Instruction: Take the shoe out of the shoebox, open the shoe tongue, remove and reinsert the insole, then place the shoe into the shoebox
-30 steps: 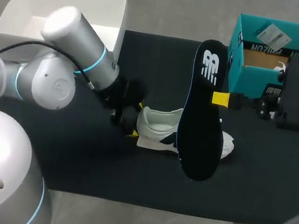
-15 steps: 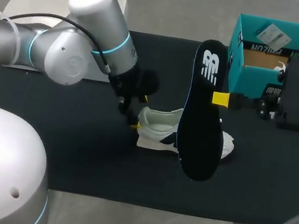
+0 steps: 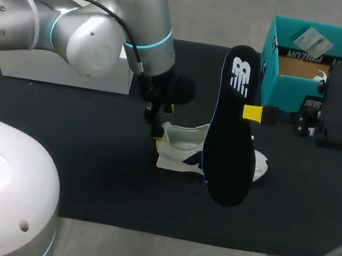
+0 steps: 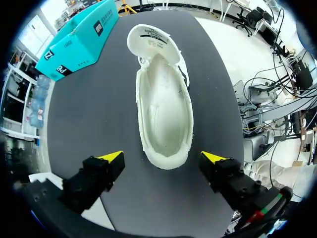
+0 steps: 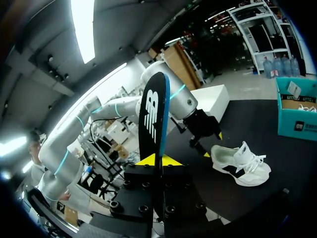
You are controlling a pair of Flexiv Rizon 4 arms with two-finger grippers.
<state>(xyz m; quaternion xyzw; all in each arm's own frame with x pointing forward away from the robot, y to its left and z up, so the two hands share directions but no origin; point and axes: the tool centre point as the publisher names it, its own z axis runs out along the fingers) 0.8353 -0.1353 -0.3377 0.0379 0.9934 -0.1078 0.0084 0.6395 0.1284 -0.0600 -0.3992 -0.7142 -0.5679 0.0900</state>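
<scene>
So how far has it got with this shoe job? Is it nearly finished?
About halfway. Done: the shoe lies on the mat outside the teal shoebox, tongue open, inside bare. In hand: the right gripper holds the black insole upright, off the mat; the left gripper stands open at the heel. Left: reinsert the insole, then box the shoe.

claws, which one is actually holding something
The right claw: it is shut on the black insole, held upright. The left claw is open, spread wide at the heel of the white shoe, gripping nothing.
</scene>
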